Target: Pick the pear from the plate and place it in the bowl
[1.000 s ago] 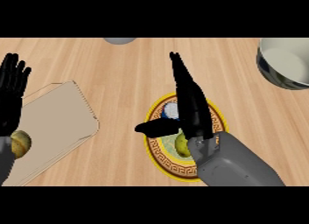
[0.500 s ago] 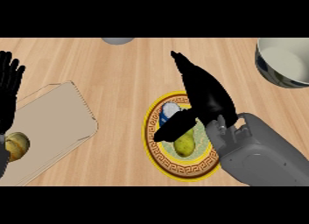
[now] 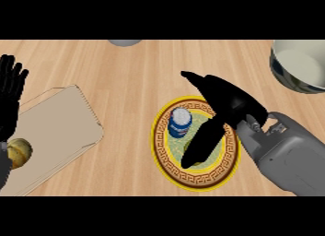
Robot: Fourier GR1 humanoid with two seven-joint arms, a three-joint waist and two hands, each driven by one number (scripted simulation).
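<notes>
Head view looks steeply down on a wooden counter [image 3: 130, 69]. Its largest item is a tan cutting board [image 3: 53, 129] at the left, lying at an angle, with a small yellowish-brown round thing [image 3: 19, 152] at its near left edge, half behind the left forearm. At the far right corner sits the bowl [image 3: 307, 64], pale inside with a dark rim, partly cut off by the edge of the view. A grey round object [image 3: 125, 42] peeks in at the far edge. In the middle lies the plate [image 3: 166, 159], yellow-rimmed with a patterned border.

On the plate stands a small blue and white can [image 3: 180, 123] on the left part. The pear [image 3: 204, 159] shows only as a sliver of yellow-green beside the near tip of the black thumb; most of it is hidden beneath the right hand.

Right hand [image 3: 226, 99] hovers over the plate, fingers straight and pointing far-left, thumb stretched down toward the near side across the pear. It is spread wide and has hold of nothing that I can see. Left hand [image 3: 5, 99] rests open at the left edge, fingers up.

My judgement: the step in hand is the grasp itself, not yet made. The next move calls for lowering onto the pear, curling fingers and thumb round it while keeping off the can, then lifting and carrying it far-right to the bowl.
</notes>
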